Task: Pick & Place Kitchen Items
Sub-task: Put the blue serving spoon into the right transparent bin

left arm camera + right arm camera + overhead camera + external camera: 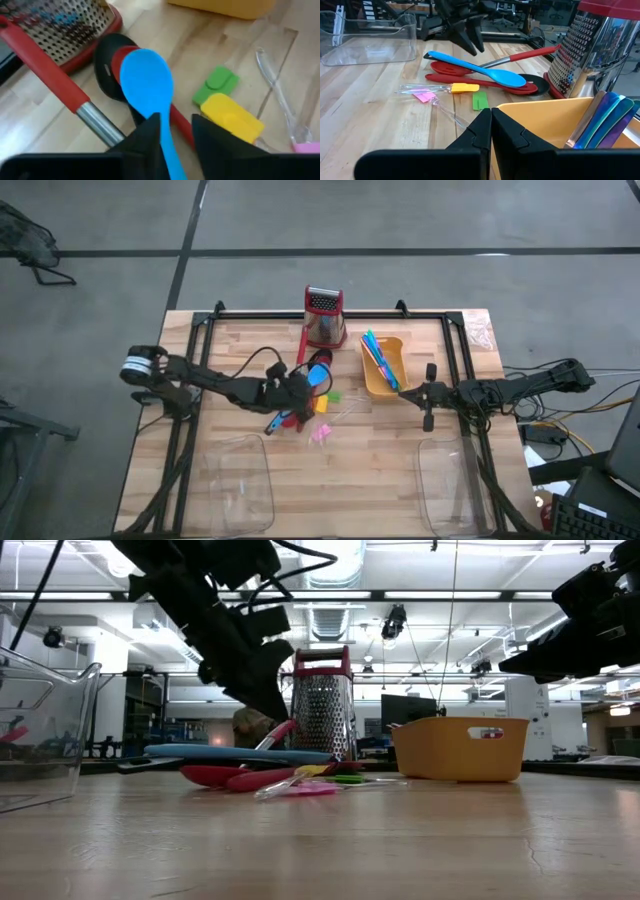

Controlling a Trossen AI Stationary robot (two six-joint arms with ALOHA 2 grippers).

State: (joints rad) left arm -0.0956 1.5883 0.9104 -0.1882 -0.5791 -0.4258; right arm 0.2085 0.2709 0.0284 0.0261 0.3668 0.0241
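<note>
- Blue is what your left gripper [175, 131] frames: its wrist view shows the blue spoon [147, 90] with its handle running between the two fingers, which stand narrowly apart on either side. You cannot tell from it whether they press the handle.
- From above, that left gripper [297, 392] sits over the utensil pile near the table's middle, just in front of the box grater [324, 317].
- Your right wrist view shows the layering the overhead misses: blue spoon on top, two red spoons [470, 80] under it, a black ladle [540, 85] beneath their bowls.
- The same view gives you one yellow piece [465, 88], one green piece [480, 100] and one pink piece [423, 96] on clear handles.
- Your right gripper [491, 125] has its fingers pressed together, empty, beside the yellow bin [385, 370] of coloured sticks [378, 356].
- Two clear trays [240, 480] sit at the front edge.
</note>
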